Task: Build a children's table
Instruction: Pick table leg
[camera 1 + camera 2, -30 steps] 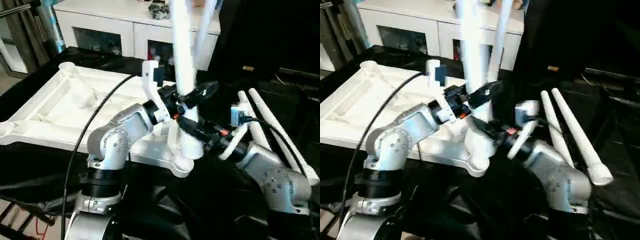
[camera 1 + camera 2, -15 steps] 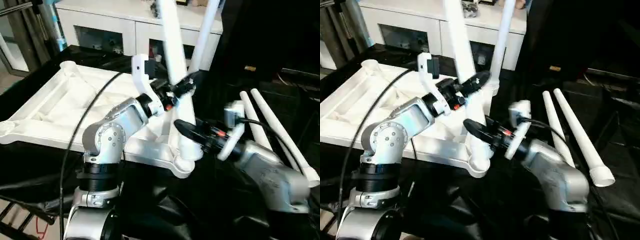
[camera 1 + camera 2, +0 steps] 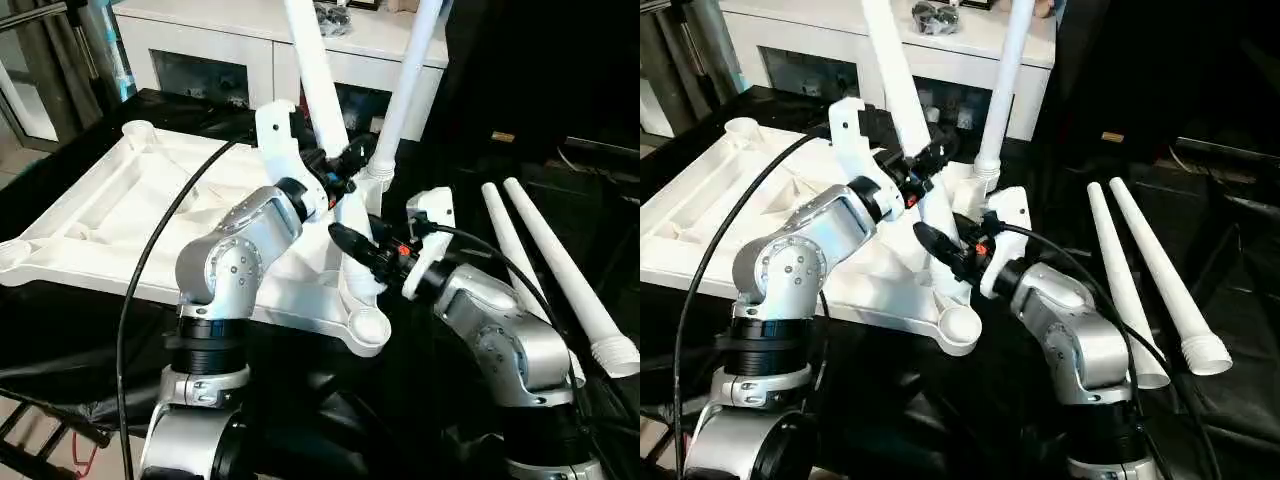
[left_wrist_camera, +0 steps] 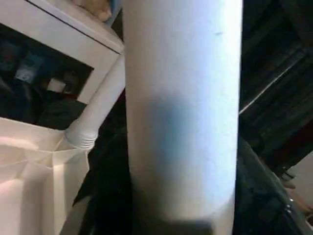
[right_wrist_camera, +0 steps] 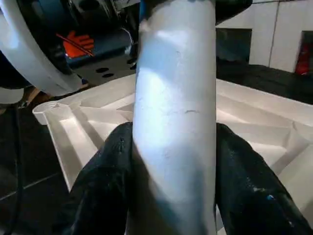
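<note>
You get bright, even light on the white tabletop (image 3: 120,210), while the black cloth (image 3: 480,130) beyond it swallows detail. Glare whitens the upright leg (image 3: 318,75). In both wrist views that leg (image 4: 181,107) looms soft, shaded near its base.

- The tabletop (image 3: 120,215) looks like white moulded plastic, its ribbed underside smooth with a dull sheen.
- The leg (image 5: 176,122) between the right gripper's black fingers (image 5: 105,181) is white plastic, smooth, with faint scuffs and a soft gloss.
- The second standing leg (image 3: 405,90) and the two loose legs (image 3: 1150,270) have the same white, smooth, satin finish, with ribbed ends.
- Those fingers look like glossy black plastic or rubber.
- The forearms (image 3: 240,250) are silver metal, brushed and slightly shiny.
- The cloth (image 3: 1240,250) under everything is black, matt and creased.
- The cabinet (image 3: 210,50) is white and smooth, with glass doors.
</note>
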